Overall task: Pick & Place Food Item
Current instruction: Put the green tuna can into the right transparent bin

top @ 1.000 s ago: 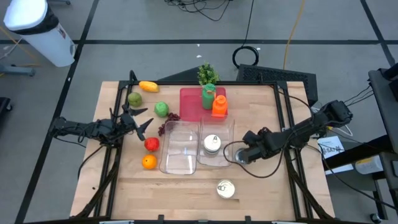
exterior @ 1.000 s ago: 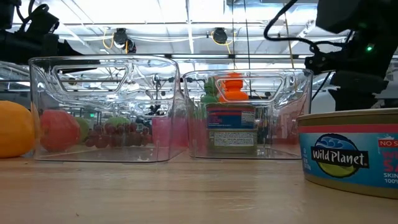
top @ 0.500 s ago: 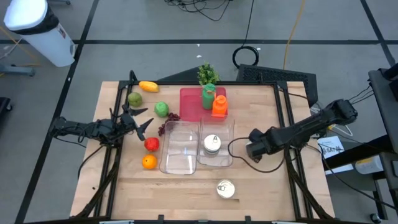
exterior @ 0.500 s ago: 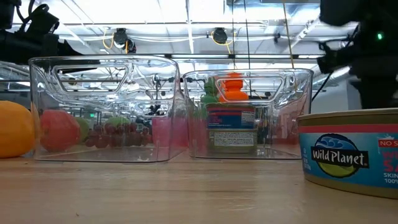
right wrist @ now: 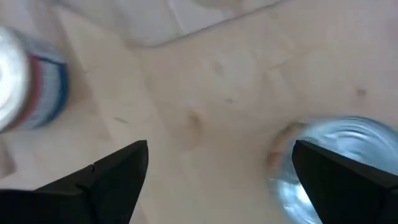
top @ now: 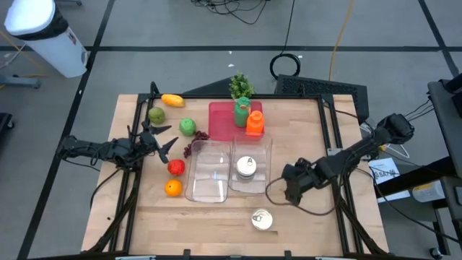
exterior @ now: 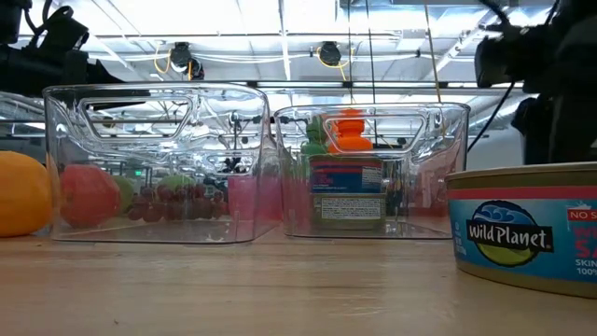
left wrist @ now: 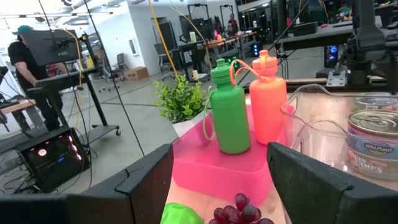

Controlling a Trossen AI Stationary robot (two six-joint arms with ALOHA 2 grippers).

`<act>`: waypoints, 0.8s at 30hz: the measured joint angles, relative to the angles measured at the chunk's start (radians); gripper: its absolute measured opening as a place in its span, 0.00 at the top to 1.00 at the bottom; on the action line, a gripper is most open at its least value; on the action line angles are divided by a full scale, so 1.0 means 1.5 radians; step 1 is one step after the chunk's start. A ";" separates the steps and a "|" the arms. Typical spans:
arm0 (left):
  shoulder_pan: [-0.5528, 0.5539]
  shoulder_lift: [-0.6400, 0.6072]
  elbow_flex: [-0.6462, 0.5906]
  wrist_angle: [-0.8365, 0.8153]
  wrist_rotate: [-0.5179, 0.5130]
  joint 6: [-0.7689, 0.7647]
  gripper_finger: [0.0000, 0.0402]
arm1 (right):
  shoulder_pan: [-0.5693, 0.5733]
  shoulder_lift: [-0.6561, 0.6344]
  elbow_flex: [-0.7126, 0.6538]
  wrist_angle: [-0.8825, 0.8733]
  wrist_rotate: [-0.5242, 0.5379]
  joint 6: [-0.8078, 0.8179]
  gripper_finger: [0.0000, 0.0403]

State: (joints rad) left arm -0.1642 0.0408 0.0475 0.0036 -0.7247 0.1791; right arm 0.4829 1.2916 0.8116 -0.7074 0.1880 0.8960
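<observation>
Three tins carry the task. Two tins (top: 247, 167), stacked one on the other, stand inside the right clear bin (top: 261, 148). The third tin (top: 261, 219) stands on the table near the near edge, large in the low view (exterior: 522, 229). My right gripper (top: 289, 189) hangs open over the wood between that bin and the loose tin, touching nothing; its wrist view (right wrist: 221, 180) shows bare table with a tin at either side. My left gripper (top: 162, 141) waits open at the table's left, beside the fruit (left wrist: 221, 186).
The left clear bin (top: 209, 170) adjoins the right one. Left of it lie an orange (top: 172, 188), a red fruit (top: 176, 167), grapes (top: 193, 144), a lime (top: 188, 127) and more fruit. A pink tray (top: 220, 121) holds a green bottle (top: 241, 112) and an orange bottle (top: 254, 123).
My right gripper has drawn back from the right bin's side toward the table's right, then swung toward the near edge and the loose tin, tipping to look down at the table. It has stayed open. Nothing else has moved.
</observation>
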 joint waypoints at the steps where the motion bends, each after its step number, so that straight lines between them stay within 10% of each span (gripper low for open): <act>1: 0.000 0.000 0.000 0.000 0.000 0.000 0.32 | 0.005 0.005 0.000 0.003 0.006 0.000 0.06; 24: 0.000 0.000 0.000 0.000 0.000 0.000 0.32 | 0.022 0.023 -0.089 0.063 0.002 0.038 0.06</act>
State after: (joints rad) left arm -0.1642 0.0410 0.0475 0.0036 -0.7247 0.1791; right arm 0.5157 1.3258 0.6781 -0.6134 0.1909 0.9527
